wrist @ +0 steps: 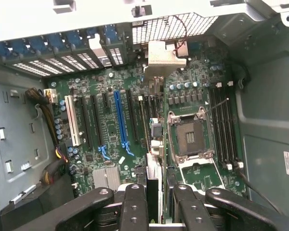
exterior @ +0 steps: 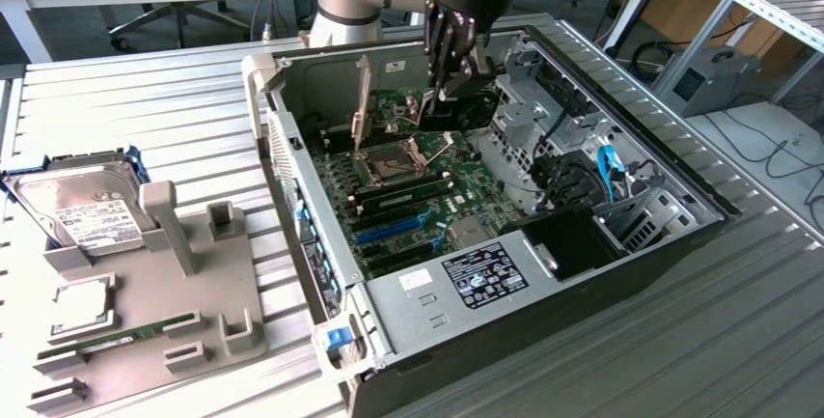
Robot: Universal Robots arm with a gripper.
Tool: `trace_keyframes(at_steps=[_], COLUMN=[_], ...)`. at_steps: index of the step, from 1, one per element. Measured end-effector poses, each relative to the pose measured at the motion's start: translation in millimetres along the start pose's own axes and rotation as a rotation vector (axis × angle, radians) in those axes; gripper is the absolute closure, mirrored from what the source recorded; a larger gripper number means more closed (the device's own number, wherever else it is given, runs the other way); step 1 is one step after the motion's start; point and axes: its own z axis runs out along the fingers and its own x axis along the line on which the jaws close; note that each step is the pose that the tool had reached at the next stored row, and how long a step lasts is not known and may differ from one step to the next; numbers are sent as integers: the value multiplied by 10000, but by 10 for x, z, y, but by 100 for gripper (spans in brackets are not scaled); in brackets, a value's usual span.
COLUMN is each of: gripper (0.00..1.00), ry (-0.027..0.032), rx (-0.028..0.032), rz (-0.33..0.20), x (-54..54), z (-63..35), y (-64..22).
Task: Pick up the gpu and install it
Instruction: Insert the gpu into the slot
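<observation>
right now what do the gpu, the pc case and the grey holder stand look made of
The gpu, held in the end effector above the motherboard: black matte cooler face, probably plastic, with a bare silver bracket that looks like metal.
The pc case: grey sheet metal, going by its thin folded edges and dull sheen.
The grey holder stand: uniform matte grey blocks, likely plastic, possibly printed.

Nothing legible anywhere. White labels on the hard drive and power supply, print perhaps too small.
</observation>
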Motion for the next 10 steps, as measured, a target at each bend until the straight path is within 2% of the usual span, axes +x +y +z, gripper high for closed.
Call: trace_keyframes(at_steps=[10], gripper=[74], ry=[8], rx=[-5], rz=[-192], x=[0], z=[1], y=[0])
